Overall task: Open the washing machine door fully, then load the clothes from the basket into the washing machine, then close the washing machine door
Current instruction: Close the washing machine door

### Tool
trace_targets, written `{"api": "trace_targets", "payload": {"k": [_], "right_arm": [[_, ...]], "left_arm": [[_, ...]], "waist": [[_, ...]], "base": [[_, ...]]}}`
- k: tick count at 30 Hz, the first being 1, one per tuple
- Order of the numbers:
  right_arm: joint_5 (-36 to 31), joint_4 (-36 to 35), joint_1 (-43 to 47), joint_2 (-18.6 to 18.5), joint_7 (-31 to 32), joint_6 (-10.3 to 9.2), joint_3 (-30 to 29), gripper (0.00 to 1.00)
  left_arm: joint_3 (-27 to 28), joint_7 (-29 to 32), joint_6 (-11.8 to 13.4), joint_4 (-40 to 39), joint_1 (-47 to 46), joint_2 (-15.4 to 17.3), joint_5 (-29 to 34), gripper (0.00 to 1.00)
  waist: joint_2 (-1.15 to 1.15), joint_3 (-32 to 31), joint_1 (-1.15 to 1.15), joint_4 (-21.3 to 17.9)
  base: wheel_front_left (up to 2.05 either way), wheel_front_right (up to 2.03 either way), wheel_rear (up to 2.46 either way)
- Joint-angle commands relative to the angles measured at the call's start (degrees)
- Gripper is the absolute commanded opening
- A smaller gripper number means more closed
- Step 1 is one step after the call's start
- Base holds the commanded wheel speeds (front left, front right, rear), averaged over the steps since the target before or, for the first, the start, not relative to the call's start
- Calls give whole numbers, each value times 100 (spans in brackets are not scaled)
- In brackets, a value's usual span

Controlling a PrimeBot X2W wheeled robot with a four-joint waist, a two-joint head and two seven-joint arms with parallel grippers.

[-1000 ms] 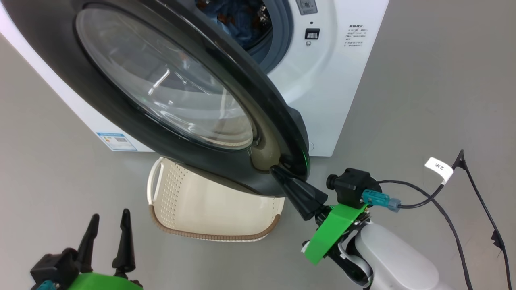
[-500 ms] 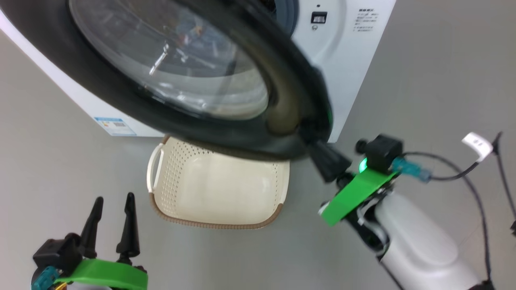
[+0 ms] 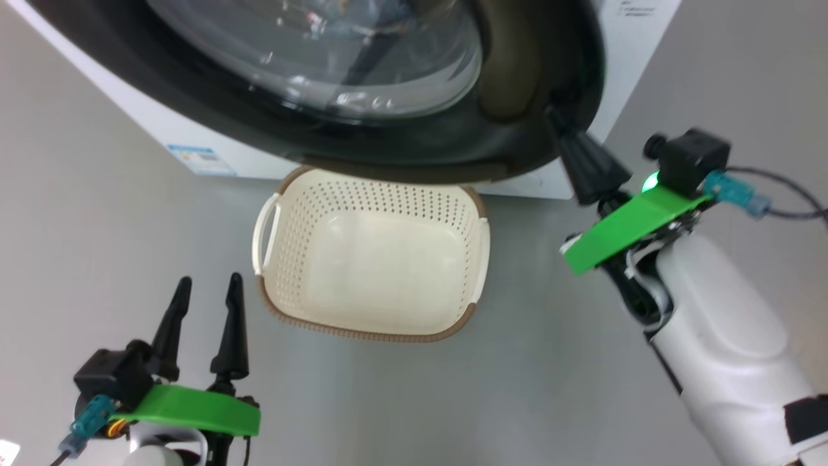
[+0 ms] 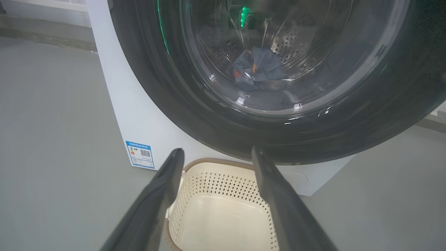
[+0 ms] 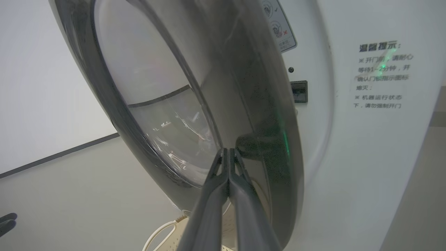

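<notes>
The washing machine door [image 3: 414, 149], black-rimmed with a glass bowl, stands at a narrow angle to the white washing machine [image 3: 136, 113]. My right gripper [image 3: 557, 123] is shut with nothing in it, its tips against the door's rim near the free edge; the right wrist view shows the closed tips [image 5: 226, 152] on that black rim [image 5: 264, 115]. Through the glass, blue clothes [image 4: 256, 69] lie in the steel drum. The cream basket [image 3: 362, 331] sits empty on the floor below the door. My left gripper [image 3: 208, 285] hangs open near the basket's left side.
A blue label sticker [image 3: 200, 159] marks the washer's lower front. A dark cable [image 3: 786, 212] runs off my right wrist. Grey floor lies open all around the basket [image 4: 223, 186] and to the washer's right.
The door has swung toward the washer with my shut right gripper moving along on its rim. The basket now lies uncovered below it. The camera has shifted too.
</notes>
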Motion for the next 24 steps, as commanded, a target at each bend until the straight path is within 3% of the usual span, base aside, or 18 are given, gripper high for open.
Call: {"api": "trace_targets", "payload": {"k": [1,19,24], "right_arm": [[-92,-65,-193,19,-27,6,-55,0],[-503,191,-974,78,-27,6,-971,0],[-554,192,-981,162,-27,6,-867,0]], "left_arm": [[128,-51,-14,-171,-179,69,-40,100],[-115,-51,-14,-229,-549,17,-111,100],[-102,-51,-14,-213,-579,31,-105,100]], "waist": [[0,179,0,149],[0,613,0,465],[0,610,0,429]], "base": [[0,0,0],[0,0,0],[0,0,0]]}}
